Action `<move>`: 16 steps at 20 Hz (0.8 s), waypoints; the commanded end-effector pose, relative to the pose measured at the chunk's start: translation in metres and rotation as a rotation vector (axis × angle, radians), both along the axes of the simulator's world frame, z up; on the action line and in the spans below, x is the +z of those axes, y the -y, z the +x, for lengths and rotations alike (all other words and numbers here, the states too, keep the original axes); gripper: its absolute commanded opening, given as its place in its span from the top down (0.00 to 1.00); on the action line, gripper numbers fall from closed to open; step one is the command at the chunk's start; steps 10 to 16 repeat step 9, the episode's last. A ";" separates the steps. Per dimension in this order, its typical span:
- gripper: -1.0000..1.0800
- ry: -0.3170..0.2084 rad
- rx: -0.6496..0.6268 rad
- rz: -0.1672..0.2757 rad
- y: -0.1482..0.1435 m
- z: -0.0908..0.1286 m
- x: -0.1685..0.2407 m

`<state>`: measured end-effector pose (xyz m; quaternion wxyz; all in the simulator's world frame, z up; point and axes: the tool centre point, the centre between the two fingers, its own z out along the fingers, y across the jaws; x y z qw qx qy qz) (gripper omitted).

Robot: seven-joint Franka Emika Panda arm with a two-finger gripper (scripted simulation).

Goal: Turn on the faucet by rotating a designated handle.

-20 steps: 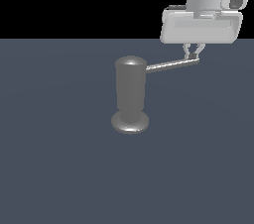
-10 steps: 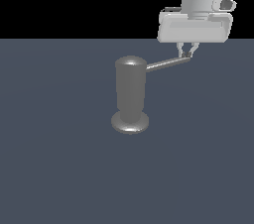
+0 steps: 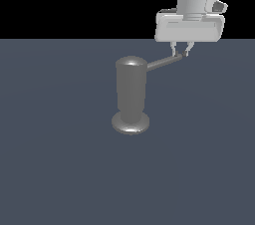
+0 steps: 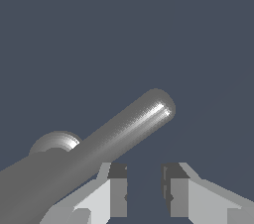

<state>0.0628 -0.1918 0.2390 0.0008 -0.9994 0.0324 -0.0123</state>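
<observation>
Exterior view: we look slightly down from mid-distance | wrist view: close, apparently looking downward past fingertips (image 4: 117, 188) | shared: handle (image 3: 164, 62).

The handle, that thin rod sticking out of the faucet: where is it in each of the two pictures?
Exterior view: the handle runs from the faucet top toward the exterior view's right, its tip at the tool.
Wrist view: the handle fills the middle as a thick slanted bar, beyond the fingers.
Shared landmark: the rod's rounded tip.
</observation>
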 end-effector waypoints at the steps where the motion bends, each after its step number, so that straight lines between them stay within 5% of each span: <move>1: 1.00 -0.020 -0.014 -0.001 0.007 0.003 -0.017; 16: 1.00 -0.024 -0.019 -0.001 0.009 0.021 -0.019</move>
